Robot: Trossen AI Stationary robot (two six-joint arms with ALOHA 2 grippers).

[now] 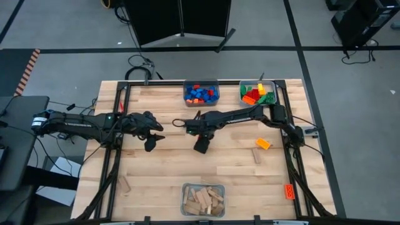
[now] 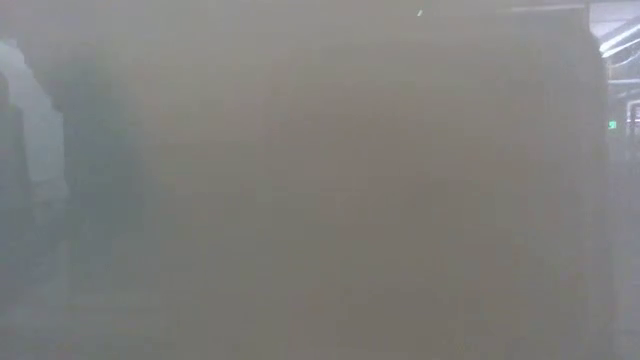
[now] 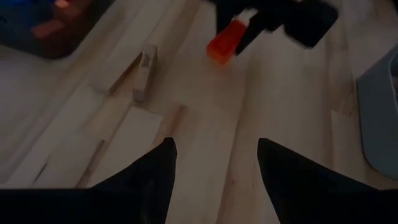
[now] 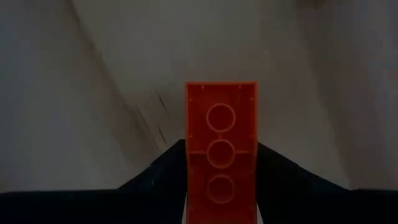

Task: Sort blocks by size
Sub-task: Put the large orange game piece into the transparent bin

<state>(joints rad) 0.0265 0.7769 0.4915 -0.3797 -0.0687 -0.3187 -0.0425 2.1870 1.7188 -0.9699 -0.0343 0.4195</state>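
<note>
My right gripper [image 1: 201,147] hangs over the middle of the table, shut on an orange-red studded brick [image 4: 221,143]. The left wrist view also shows this brick [image 3: 224,41] sticking out below the dark fingers. My left gripper [image 1: 150,144] waits open to the left of it, above bare wood, with nothing between its fingers [image 3: 214,168]. Loose blocks lie flat on the table: an orange brick [image 1: 263,144], a tan wooden block [image 1: 256,156], a red brick [image 1: 289,190], a tan block [image 1: 125,184] and another wooden block [image 3: 144,73]. My right gripper pinches the brick between its two fingers by the two long sides, at the brick's upper end [image 4: 219,186]. The fingers come from above and point down, lying along the brick. The brick's hollow underside faces the wrist camera, and its free end [image 3: 217,53] hangs tilted below the fingers.
Three clear bins stand on the table. One at the far edge holds blue and red bricks [image 1: 201,94], and one at the far right holds green, yellow and orange bricks [image 1: 258,94]. The third, at the near edge, holds wooden blocks [image 1: 203,200]. The low view is fogged over.
</note>
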